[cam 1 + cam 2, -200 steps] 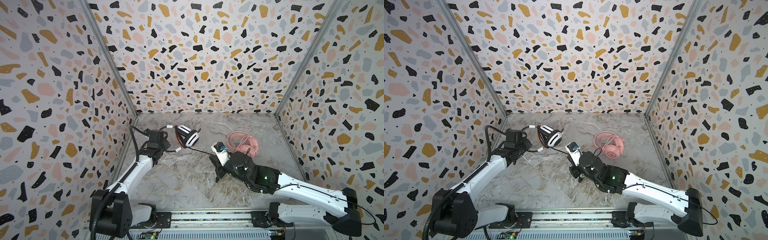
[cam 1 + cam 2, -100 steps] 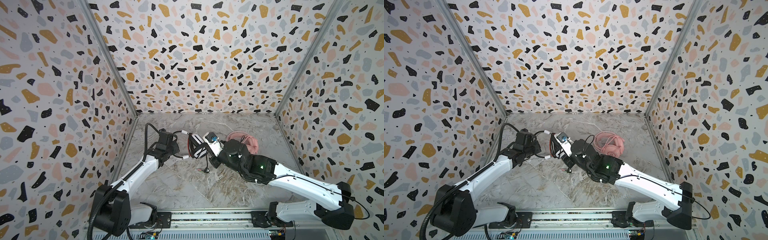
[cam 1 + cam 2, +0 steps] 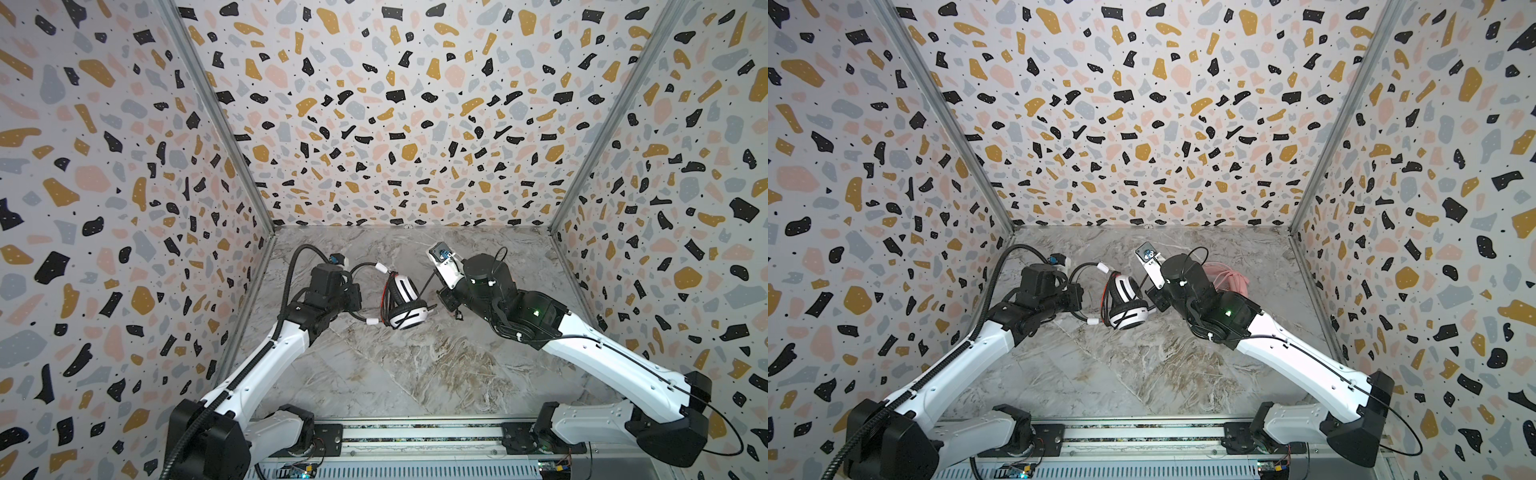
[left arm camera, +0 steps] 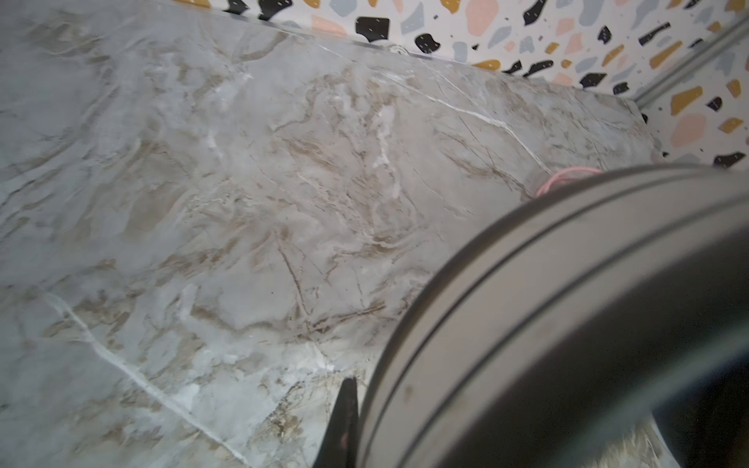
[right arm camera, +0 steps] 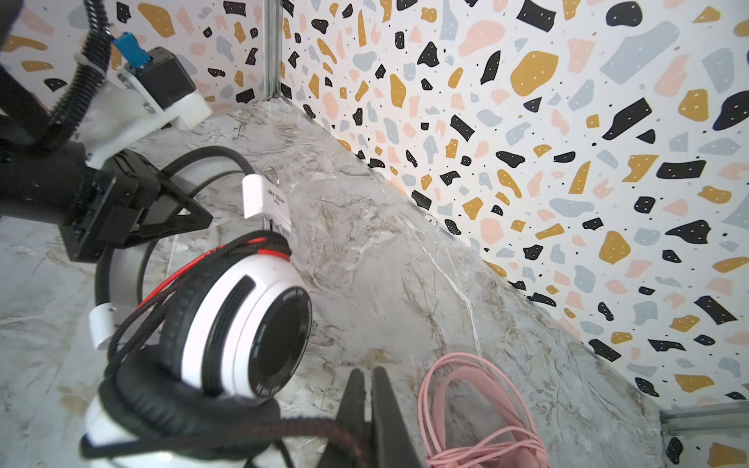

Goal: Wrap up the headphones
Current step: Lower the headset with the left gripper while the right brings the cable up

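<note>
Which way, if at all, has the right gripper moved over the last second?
Yes. The right gripper has moved toward the back wall: it was nearer the front than the pink headphones, now about level with them.

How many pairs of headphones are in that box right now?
2. The white headset is in the middle, its headband in the left hand, its black cable in the right hand. The pink headset lies behind the right arm, mostly hidden.

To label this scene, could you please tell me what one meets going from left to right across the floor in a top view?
Left gripper → white headphones → right gripper → pink headphones.
</note>
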Tool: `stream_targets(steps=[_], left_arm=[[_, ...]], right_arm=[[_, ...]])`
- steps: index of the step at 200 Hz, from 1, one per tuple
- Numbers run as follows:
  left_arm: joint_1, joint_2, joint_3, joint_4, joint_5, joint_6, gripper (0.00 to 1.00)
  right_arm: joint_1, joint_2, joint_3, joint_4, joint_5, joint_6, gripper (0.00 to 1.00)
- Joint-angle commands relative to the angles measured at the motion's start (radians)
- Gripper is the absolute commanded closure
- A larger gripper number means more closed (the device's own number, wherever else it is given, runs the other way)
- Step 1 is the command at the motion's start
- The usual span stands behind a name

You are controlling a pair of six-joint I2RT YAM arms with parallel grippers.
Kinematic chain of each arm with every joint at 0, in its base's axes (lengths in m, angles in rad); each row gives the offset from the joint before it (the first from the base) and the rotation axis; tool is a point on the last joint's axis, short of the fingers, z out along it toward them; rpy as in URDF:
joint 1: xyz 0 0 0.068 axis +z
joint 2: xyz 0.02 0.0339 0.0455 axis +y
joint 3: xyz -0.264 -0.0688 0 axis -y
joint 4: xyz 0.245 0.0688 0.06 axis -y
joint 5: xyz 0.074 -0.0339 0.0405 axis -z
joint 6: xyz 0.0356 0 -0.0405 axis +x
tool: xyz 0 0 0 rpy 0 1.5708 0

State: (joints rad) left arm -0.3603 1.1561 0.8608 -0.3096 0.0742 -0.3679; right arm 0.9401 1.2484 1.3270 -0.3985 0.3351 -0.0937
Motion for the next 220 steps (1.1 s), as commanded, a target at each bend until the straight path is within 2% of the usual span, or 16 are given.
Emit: stream_targets(steps=[1, 42, 68, 122, 146, 195, 220], left_arm=[[-0.048, -0.006, 0.007, -0.046, 0.122, 0.136, 1.00], [-0.131, 0.038, 0.037, -0.077, 0.223, 0.165, 1.00], [-0.193, 0.070, 0.064, -0.096, 0.236, 0.184, 1.00], [-0.197, -0.013, 0.042, -0.043, 0.290, 0.130, 1.00], [-0.196, -0.053, 0.039, 0.018, 0.354, 0.082, 1.00], [-0.198, -0.050, 0.122, 0.019, 0.424, 0.036, 1.00], [-0.194, -0.028, 0.172, -0.037, 0.416, 0.057, 1.00]], right_arm=[[-0.032, -0.008, 0.069, 0.063, 0.024, -0.021, 0.93], [-0.049, 0.038, 0.091, 0.081, -0.030, -0.034, 0.93], [-0.067, 0.062, 0.080, 0.107, -0.070, -0.029, 0.93], [-0.195, 0.062, -0.059, 0.155, -0.193, 0.042, 0.93], [-0.216, 0.048, -0.113, 0.178, -0.253, 0.076, 0.93], [-0.280, 0.009, -0.232, 0.282, -0.481, 0.149, 0.88], [-0.340, -0.005, -0.317, 0.366, -0.592, 0.190, 0.80]])
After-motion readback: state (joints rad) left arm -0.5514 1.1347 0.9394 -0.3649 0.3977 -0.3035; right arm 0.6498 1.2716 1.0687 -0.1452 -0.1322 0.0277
